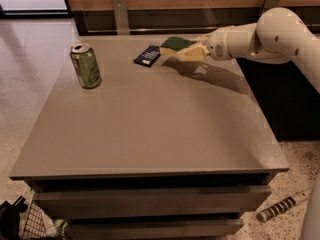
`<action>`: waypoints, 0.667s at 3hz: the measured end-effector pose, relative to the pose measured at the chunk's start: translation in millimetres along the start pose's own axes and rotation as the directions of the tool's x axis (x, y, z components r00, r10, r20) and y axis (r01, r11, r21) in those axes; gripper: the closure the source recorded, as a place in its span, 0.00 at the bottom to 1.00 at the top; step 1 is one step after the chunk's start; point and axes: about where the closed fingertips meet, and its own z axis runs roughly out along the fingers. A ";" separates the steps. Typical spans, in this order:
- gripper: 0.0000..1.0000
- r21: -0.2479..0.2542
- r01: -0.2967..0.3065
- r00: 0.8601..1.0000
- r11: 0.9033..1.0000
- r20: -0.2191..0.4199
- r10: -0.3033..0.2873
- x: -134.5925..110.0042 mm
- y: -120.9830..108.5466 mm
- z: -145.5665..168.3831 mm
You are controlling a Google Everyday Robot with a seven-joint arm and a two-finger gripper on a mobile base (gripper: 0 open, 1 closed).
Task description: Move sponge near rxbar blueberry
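My cream-white pincer (pixel 194 52) is at the far edge of the plain grey-brown desk (pixel 150 129), holding the sponge (pixel 176 43), which is dark green over pale yellow. The rxbar blueberry (pixel 148 55) is navy with white print. The soda can (pixel 86 66) is green with paler markings.

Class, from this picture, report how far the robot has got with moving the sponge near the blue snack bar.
Done: the sponge is right beside the snack bar at the far edge of the table. In hand: the gripper holds it there. Left, it seems: set it down and let go.
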 end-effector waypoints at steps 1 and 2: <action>0.88 0.003 0.011 1.000 1.000 0.020 -0.011 0.1 1.9 5.7; 0.65 -0.001 0.010 1.000 1.000 0.019 -0.010 0.3 3.5 8.1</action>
